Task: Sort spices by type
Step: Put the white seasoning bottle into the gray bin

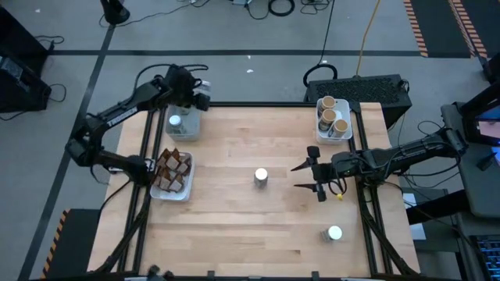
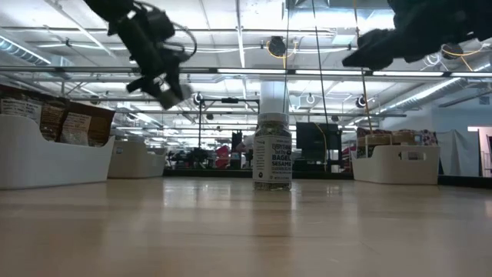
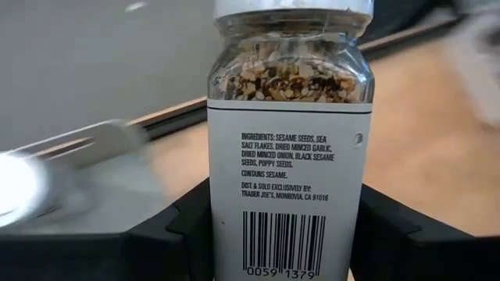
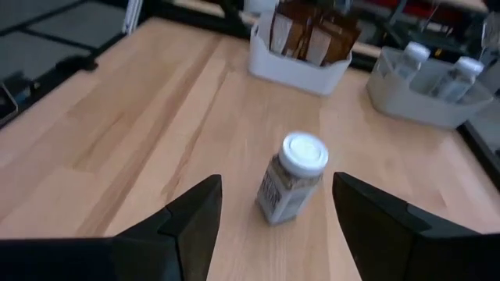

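My left gripper (image 1: pixel 192 87) hangs over the table's far left corner, shut on a white-lidded spice jar (image 3: pixel 287 117) just above a grey tray (image 1: pixel 190 133) that holds another white-lidded jar (image 1: pixel 175 122). In the low view the held jar (image 2: pixel 172 91) is high above the table. My right gripper (image 1: pixel 303 176) is open at mid-right, pointing toward a white-lidded jar (image 1: pixel 261 177) that stands upright on the table's middle, apart from its fingers. Another white-lidded jar (image 1: pixel 334 232) stands near the front right. My left gripper pinches the jar's lower body (image 3: pixel 226 234) between its two fingers, one on each side of the white label. The fingers slant down from the table's left side. The jar is lifted clear, its white lid away from the gripper, over the far-left tray.
A white tray (image 1: pixel 184 191) of brown packets sits at the left edge. A white tray (image 1: pixel 346 134) with cork-topped jars sits at the far right. Bare wood lies around the middle jar and along the front.
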Controlling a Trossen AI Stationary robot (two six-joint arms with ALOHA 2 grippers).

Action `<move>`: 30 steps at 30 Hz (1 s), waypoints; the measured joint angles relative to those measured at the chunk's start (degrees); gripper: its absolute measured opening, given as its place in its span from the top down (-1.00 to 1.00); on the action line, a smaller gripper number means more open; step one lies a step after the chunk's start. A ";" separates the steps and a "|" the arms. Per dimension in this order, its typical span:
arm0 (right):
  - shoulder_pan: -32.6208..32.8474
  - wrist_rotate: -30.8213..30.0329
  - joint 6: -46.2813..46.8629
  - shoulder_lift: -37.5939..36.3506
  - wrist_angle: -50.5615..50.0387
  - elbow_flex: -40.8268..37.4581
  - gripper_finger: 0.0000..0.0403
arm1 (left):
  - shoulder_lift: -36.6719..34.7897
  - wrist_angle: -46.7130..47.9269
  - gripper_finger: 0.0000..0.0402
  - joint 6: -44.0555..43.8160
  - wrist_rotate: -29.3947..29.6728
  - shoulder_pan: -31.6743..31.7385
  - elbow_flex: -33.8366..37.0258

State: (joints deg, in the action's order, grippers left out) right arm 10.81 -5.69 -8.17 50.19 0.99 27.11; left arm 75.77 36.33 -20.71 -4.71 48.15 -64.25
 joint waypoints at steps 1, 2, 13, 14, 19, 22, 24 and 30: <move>0.00 0.00 -0.07 0.00 0.91 0.00 -0.12 | -0.58 -0.89 -0.04 -0.02 -1.00 -1.27 0.00; 0.00 0.00 -0.17 0.00 1.79 -0.02 -0.12 | -1.05 -1.86 -0.05 0.03 -2.03 -2.64 0.00; 0.00 -0.09 1.34 0.03 10.71 0.00 -0.12 | -1.77 -14.45 -0.06 7.76 -9.22 -26.36 2.71; 0.00 -0.09 1.76 0.22 12.11 0.00 -0.12 | -1.75 -16.86 -0.06 7.76 -9.22 -28.59 3.54; 0.00 -0.04 4.16 3.58 21.51 -0.02 -0.12 | -1.10 -39.70 -0.05 8.89 -8.39 -39.15 9.69; 0.01 -0.02 5.13 7.00 26.62 -0.02 -0.12 | 0.32 -54.98 -0.05 12.03 -6.04 -43.72 14.47; 0.04 0.02 5.95 9.32 30.24 -0.02 -0.12 | 1.94 -65.00 -0.05 13.88 -3.68 -45.75 16.69; 0.01 -0.27 5.98 14.77 41.34 -0.02 -0.12 | 8.60 -79.73 -0.05 13.68 -0.50 -48.65 19.79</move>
State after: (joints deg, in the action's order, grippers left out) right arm 10.82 -5.96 -2.19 64.96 42.33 27.09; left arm 84.37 -43.40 -7.03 -5.22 -0.51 -44.46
